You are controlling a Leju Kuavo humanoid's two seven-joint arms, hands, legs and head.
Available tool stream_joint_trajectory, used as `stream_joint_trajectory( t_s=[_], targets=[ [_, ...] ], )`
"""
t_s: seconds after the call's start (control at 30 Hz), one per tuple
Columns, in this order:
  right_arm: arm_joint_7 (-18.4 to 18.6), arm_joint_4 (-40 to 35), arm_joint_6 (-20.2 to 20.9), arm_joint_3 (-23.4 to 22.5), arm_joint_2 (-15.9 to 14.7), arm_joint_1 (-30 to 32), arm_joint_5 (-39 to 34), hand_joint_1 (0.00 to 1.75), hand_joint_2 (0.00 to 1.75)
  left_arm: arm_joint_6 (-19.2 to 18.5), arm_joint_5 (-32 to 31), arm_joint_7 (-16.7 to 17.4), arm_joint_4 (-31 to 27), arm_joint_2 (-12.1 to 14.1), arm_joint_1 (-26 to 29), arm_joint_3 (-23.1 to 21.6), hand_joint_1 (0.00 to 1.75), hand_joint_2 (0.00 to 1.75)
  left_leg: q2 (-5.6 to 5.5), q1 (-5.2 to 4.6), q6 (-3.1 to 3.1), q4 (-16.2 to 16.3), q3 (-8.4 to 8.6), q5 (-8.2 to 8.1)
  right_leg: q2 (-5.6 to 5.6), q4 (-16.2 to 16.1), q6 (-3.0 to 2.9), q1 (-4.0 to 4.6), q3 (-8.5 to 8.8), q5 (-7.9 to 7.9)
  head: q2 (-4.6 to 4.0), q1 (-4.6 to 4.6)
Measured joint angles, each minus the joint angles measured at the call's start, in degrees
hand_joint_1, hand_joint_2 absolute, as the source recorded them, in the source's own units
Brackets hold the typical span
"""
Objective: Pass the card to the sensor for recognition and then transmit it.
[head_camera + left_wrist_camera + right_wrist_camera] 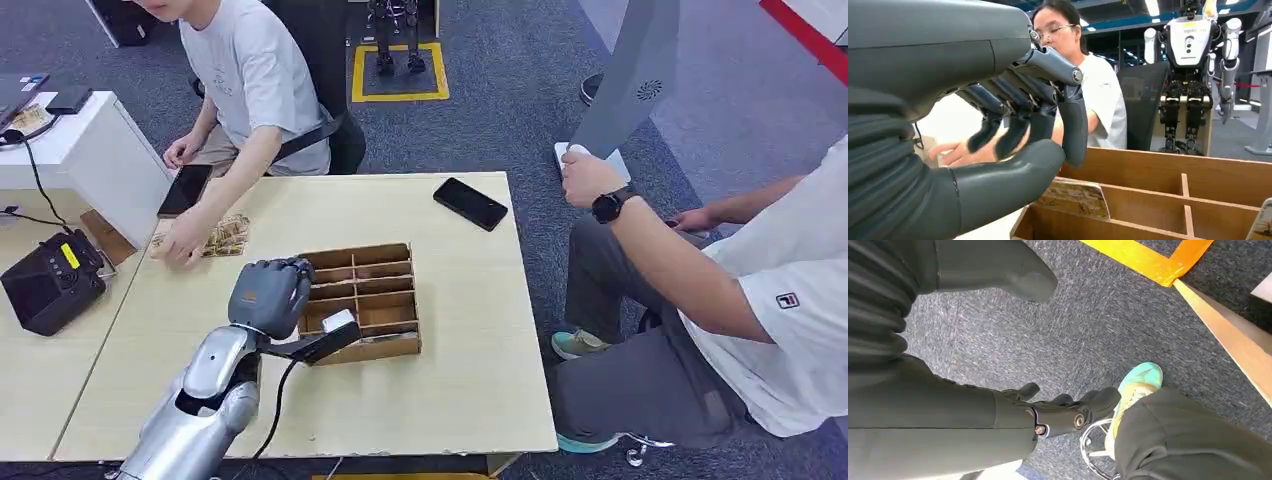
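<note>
A wooden divided box (pixel 372 297) stands mid-table. My left hand (pixel 269 293) hovers over its left end, fingers (pixel 1013 131) curled downward and apart from the thumb (pixel 1013 175), with nothing between them. Just beyond the thumb a patterned card (pixel 1075 198) stands tilted in a compartment of the box (pixel 1168 175); another card's corner (pixel 1261 226) pokes in at the picture's edge. More cards (pixel 226 236) lie on the table under a seated person's hand (pixel 182 243). A black sensor unit (pixel 50 281) with a yellow label sits on the side table. My right hand (pixel 1063 412) hangs over the carpet, holding nothing.
A black phone (pixel 470 203) lies at the table's far right and a dark tablet (pixel 185 189) at the far left. A second person (pixel 720 290) sits close to the table's right edge, with a shoe (pixel 1138 385) near my right hand. A cable (pixel 272 410) trails from my left wrist.
</note>
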Motion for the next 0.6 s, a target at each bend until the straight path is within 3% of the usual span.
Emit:
stream_joint_trajectory(
  t_s=[0.13,0.23,0.3,0.33,0.37,0.4,0.6],
  targets=[
    [0.0,0.0,-0.1,0.3,0.0,-0.1,-0.7,0.0,1.75,0.0,0.4,-0.2,0.0,0.0,0.2,0.0,1.64,1.75,0.0,0.0,0.0,0.0,0.0,0.0,-0.01,0.0,0.0,0.0,0.0,0.0,0.0,0.0],
    [0.0,0.1,-0.3,0.8,-0.1,-0.1,-1.2,0.0,1.75,0.0,1.0,-0.5,0.1,0.0,0.2,0.0,1.68,1.75,0.0,0.0,0.0,0.0,0.0,0.0,-0.01,0.0,0.0,0.0,0.0,0.0,0.0,0.0],
    [0.0,0.1,-0.4,1.2,-0.1,-0.1,-1.3,0.0,1.75,0.0,1.5,-0.6,0.1,0.0,0.3,0.0,1.57,1.75,0.0,0.0,0.0,0.0,0.0,0.0,-0.01,0.0,0.0,0.0,0.0,0.0,0.0,0.0],
    [0.0,0.1,-0.4,1.3,-0.1,-0.1,-1.3,0.0,1.75,0.0,1.6,-0.6,0.2,0.0,0.3,0.0,1.43,1.75,0.0,0.0,0.0,0.0,0.0,0.0,-0.01,0.0,0.0,0.0,0.01,0.0,0.0,0.0],
    [0.0,0.1,-0.4,1.4,-0.2,-0.1,-1.4,0.0,1.75,0.0,1.7,-0.6,0.2,0.0,0.3,0.0,0.63,1.75,-0.01,0.0,0.0,0.0,0.0,0.0,-0.01,0.0,0.0,0.0,0.01,0.0,0.0,0.0],
    [0.0,0.1,-0.4,1.4,-0.2,-0.1,-1.4,0.0,1.75,0.0,1.7,-0.6,0.2,0.0,0.4,0.0,0.0,1.75,-0.01,0.0,0.0,0.0,0.0,0.0,-0.01,0.0,0.0,0.0,0.01,0.0,0.0,0.0],
    [0.0,0.2,-0.7,2.1,-0.4,-0.1,-2.4,0.0,1.75,0.3,2.3,-1.5,0.2,0.0,0.8,0.1,0.0,1.75,-0.01,0.0,0.0,0.0,0.0,0.0,-0.01,0.0,0.0,0.0,0.0,0.0,0.0,0.0]
  ],
)
